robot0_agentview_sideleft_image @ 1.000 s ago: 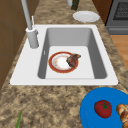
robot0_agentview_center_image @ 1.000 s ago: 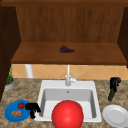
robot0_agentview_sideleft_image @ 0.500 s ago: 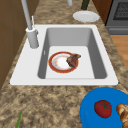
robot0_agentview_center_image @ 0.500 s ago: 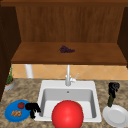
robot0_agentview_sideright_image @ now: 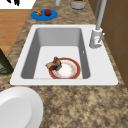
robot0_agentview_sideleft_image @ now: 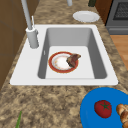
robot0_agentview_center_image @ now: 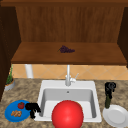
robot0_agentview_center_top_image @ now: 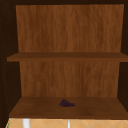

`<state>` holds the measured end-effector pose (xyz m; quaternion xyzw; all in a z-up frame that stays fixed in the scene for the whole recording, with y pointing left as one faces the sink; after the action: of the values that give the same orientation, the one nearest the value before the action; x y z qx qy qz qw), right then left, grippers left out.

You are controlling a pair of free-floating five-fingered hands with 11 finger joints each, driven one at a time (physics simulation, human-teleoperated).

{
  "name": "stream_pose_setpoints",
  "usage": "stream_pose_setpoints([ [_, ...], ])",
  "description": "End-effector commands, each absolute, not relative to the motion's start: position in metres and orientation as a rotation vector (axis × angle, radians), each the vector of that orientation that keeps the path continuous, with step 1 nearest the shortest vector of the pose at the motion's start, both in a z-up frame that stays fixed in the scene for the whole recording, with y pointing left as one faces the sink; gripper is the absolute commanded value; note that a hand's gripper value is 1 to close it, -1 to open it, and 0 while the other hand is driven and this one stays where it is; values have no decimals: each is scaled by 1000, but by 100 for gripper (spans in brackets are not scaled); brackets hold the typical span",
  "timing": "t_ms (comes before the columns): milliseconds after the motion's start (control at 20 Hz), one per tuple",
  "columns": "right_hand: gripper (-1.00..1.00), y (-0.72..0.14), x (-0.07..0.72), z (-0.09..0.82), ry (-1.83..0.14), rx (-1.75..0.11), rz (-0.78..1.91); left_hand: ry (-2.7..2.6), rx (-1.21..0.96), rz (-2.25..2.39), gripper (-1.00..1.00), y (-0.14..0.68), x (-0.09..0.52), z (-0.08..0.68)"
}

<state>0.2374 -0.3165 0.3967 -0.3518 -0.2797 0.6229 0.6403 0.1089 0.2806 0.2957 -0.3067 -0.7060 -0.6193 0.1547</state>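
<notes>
My left hand (robot0_agentview_center_image: pixel 32 108) hangs open over the counter, fingers down, at the right edge of a blue plate (robot0_agentview_center_image: pixel 9 113) with a tomato (robot0_agentview_center_image: pixel 21 105) and brown pieces (robot0_agentview_center_image: pixel 16 113). Its fingers (robot0_agentview_sideright_image: pixel 13 2) show beyond that plate (robot0_agentview_sideright_image: pixel 43 15). My right hand (robot0_agentview_center_image: pixel 110 88) holds a green bottle by its top, right of the sink (robot0_agentview_center_image: pixel 42 97). A red-rimmed plate (robot0_agentview_sideleft_image: pixel 53 67) with a brown piece of food (robot0_agentview_sideleft_image: pixel 73 59) lies in the basin. From the front it is mostly hidden behind a big red ball (robot0_agentview_center_image: pixel 67 114).
A white plate (robot0_agentview_center_image: pixel 116 116) lies on the counter by the bottle. The faucet (robot0_agentview_center_image: pixel 68 76) stands behind the basin. Grapes (robot0_agentview_center_top_image: pixel 66 103) rest on the lower cabinet shelf. A potted plant (robot0_agentview_center_image: pixel 9 81) and a white cylinder (robot0_agentview_center_image: pixel 28 71) stand at the back left. A stove (robot0_agentview_sideleft_image: pixel 118 15) adjoins the counter.
My right hand has drifted a little left and down, carrying the green bottle along. The left hand and the plates have stayed put.
</notes>
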Motion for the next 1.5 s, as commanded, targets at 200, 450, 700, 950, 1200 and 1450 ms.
stream_pose_setpoints([
  [200,100,-293,196,453,-634,-811,1398,-2023,-879,-1775,0,281,109,296],
  [450,100,-284,166,490,-638,-804,1396,-2023,-879,-1775,0,281,109,296],
  [700,100,-282,132,529,-661,-791,1379,-2023,-879,-1775,0,281,109,296],
  [950,100,-280,101,569,-663,-782,1369,-2023,-879,-1775,0,281,109,296],
  [1200,100,-279,70,609,-665,-807,1374,-2023,-879,-1775,0,281,109,296],
  [1450,100,-263,43,646,-656,-821,1382,-2023,-879,-1775,0,281,109,296],
])
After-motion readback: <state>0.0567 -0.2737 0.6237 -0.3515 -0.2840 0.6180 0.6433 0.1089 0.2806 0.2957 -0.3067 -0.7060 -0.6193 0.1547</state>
